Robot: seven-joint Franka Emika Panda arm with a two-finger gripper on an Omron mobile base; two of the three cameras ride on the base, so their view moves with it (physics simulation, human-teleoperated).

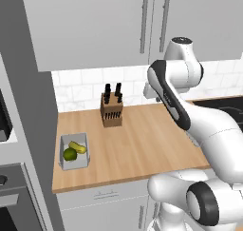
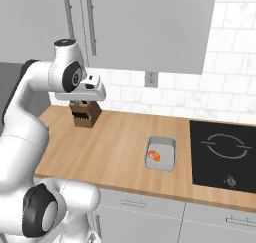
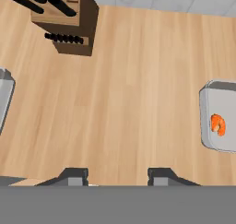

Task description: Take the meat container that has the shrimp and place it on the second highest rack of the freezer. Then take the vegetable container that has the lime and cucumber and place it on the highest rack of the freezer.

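hand (image 3: 118,174) fingers spread, empty, above bare tabletop (image 3: 129,94); shrimp container (image 3: 220,122) lies at 3 o'clock, long axis 12-to-6.

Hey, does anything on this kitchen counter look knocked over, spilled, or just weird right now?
Nothing stands out. The shrimp container sits flat near the cooktop, the lime and cucumber container sits flat at the counter's other end, and the knife block stands upright by the wall. The gripper hangs above bare wood, holding nothing.
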